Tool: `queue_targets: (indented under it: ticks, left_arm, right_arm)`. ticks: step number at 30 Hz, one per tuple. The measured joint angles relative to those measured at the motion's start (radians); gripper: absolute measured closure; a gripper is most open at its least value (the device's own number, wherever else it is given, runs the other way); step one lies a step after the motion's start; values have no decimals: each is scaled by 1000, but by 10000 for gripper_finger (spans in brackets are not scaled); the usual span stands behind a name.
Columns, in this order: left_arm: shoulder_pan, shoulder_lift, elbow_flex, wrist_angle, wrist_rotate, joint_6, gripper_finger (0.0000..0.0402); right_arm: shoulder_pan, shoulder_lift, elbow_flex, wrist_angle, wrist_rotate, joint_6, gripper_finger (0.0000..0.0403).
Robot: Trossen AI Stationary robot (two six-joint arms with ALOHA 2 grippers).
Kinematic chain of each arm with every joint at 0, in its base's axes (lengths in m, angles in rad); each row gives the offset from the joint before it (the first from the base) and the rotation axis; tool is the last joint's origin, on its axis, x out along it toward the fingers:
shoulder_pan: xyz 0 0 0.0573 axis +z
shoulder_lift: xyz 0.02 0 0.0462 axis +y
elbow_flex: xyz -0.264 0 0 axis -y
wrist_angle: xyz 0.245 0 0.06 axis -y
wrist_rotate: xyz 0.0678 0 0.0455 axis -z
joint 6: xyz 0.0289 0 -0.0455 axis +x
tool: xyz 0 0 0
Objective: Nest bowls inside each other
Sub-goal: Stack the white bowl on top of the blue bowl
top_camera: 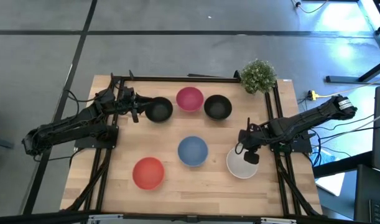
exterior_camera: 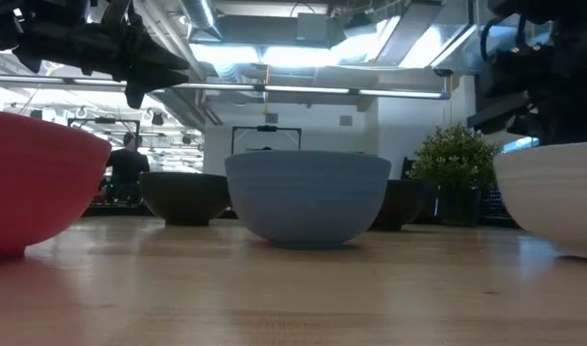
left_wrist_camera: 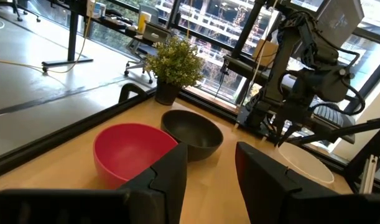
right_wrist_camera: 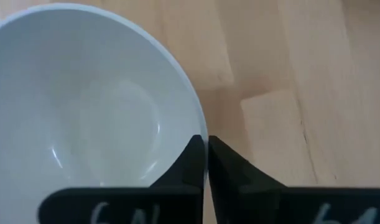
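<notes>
Six bowls stand on their bases on the wooden table: a black bowl (top_camera: 158, 109), a magenta-pink bowl (top_camera: 190, 98) and a second black bowl (top_camera: 217, 107) in a far row, and nearer a red bowl (top_camera: 148, 172), a blue bowl (top_camera: 193, 150) and a white bowl (top_camera: 242, 164). My left gripper (top_camera: 137, 111) is open and raised just left of the first black bowl, which its own fingers hide in the left wrist view. That view looks past the left gripper (left_wrist_camera: 211, 168) at the pink bowl (left_wrist_camera: 130, 152) and the second black bowl (left_wrist_camera: 193, 130). My right gripper (top_camera: 247, 151) is shut on the white bowl. My right gripper pinches the white bowl's rim (right_wrist_camera: 202, 124) on its far side, one finger (right_wrist_camera: 188, 165) inside the bowl and the other (right_wrist_camera: 230, 168) outside. The fingers come from above, pointing down. The bowl sits upright, its base on the table as far as the low view shows.
A small green potted plant (top_camera: 259, 75) stands at the far right corner. A black frame rail (top_camera: 177, 79) runs along the table's far edge and both sides. Bare wood lies between the red and blue bowls and along the near edge. A person (exterior_camera: 130, 168) shows far off in the room.
</notes>
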Motion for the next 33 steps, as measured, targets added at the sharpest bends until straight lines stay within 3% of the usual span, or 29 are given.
queue_targets:
  ticks: [15,20,33]
  left_arm:
    - [0,0,0,0,0,0,271]
    - [0,0,0,0,0,0,271]
    - [0,0,-1,-4,0,0,271]
  right_arm:
    - [-168,28,248,2,3,-206,397]
    - [-211,125,364,0,-5,-321,397]
    - [-310,449,673,-3,-201,-545,397]
